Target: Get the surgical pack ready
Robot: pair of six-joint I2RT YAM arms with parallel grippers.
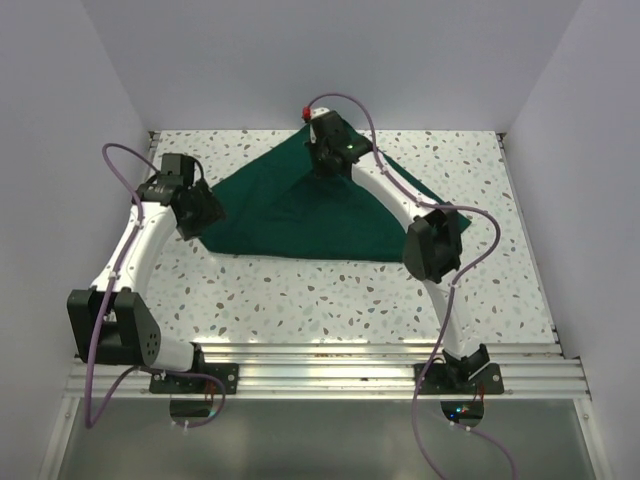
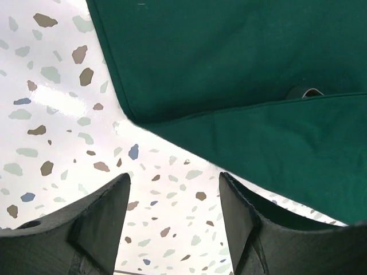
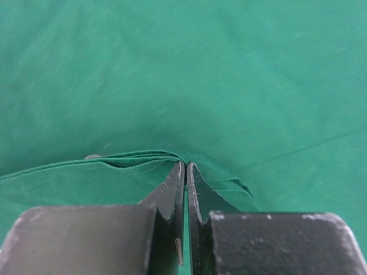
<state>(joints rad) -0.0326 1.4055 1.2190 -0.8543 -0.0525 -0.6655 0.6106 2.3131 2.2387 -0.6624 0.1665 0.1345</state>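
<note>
The surgical pack shows as a dark green cloth [image 1: 300, 210] lying folded into a rough triangle on the speckled table [image 1: 300, 295]. My right gripper [image 1: 328, 165] is at the cloth's far point, and in the right wrist view it [image 3: 186, 163] is shut on a raised fold of the cloth [image 3: 143, 74]. Over the cloth's left corner hangs my left gripper [image 1: 203, 220], open. In the left wrist view it [image 2: 174, 175] has only bare table between its fingers, and the cloth [image 2: 229, 69] lies just beyond. A small grey rounded thing [image 2: 304, 91] peeks from under a fold; what it is I cannot tell.
White walls close in the table on the left, back and right. A ribbed metal rail [image 1: 330, 368] carrying both arm bases runs along the near edge. Purple cables [image 1: 115, 160] loop from each arm.
</note>
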